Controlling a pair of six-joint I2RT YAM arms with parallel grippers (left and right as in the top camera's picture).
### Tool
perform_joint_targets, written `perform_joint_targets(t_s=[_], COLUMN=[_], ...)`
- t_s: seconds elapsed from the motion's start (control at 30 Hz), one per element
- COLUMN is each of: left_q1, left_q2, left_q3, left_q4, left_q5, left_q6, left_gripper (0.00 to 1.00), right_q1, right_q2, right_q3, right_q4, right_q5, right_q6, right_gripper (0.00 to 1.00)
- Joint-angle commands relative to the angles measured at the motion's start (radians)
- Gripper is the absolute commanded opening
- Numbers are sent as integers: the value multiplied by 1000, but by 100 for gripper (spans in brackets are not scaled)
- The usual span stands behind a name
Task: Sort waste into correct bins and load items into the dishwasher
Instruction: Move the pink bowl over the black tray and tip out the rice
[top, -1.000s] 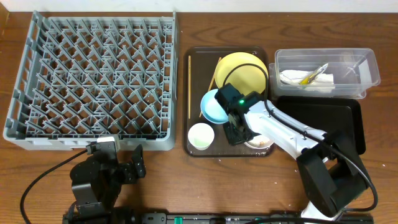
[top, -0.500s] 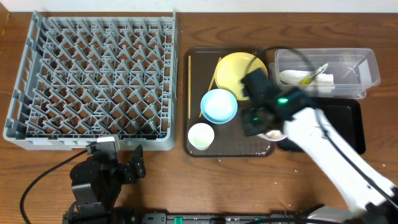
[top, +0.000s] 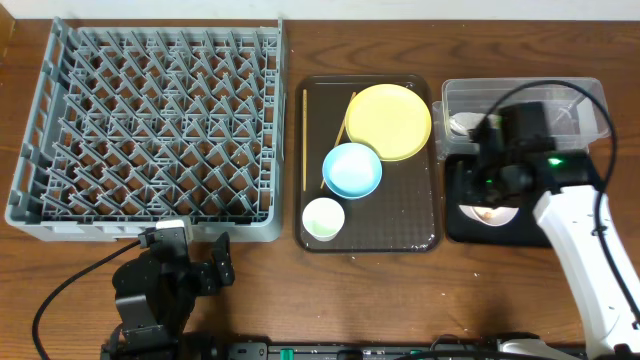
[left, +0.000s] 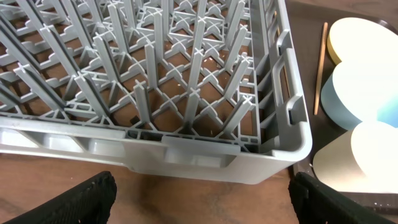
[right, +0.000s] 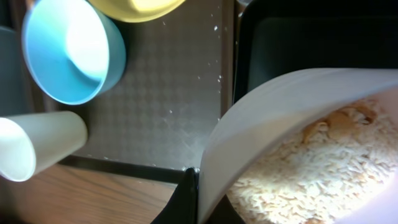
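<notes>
My right gripper (top: 497, 186) pinches the white bowl (right: 298, 155) by its rim over the black tray (right: 292, 43). Far left of that tray, my left gripper (left: 205, 202) gapes empty.

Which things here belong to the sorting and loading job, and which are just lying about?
Job: white bowl of rice, black tray, clear tub, napkin, yellow plate, blue bowl, cup, chopsticks, dish rack.
Lying about: brown tray under the dishes.

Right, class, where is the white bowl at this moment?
In the overhead view the white bowl is at the right, over the black tray, below the clear tub, right of the brown serving tray, in the right claw.
</notes>
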Motion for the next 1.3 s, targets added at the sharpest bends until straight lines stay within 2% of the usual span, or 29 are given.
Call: perform_joint_targets(t_s=[0.0, 0.2, 0.3, 0.63, 1.07, 1.27], left_q1=[2, 2, 2, 2, 2, 2], left_q2=[-2, -2, -2, -2, -2, -2], left_q3=[14, 14, 14, 14, 14, 14], left_q4=[0, 0, 0, 0, 0, 0], left_q5=[13, 13, 13, 13, 13, 13], left_q6=[-14, -14, -14, -14, -14, -14], left_gripper=[91, 90, 91, 91, 90, 91], right_q1=[-116, -289, -410, -666, -806, -854], right_q2=[-11, -10, -8, 14, 208, 311], right_q3=[-33, -105, -183, -329, -329, -329], right_q4=[23, 61, 140, 379, 507, 505], right_q5=[-238, -436, -616, -1045, -1283, -1292], right_q6=[-117, -209, -239, -250, -210, -114], right_gripper=[1, 1, 1, 1, 1, 1])
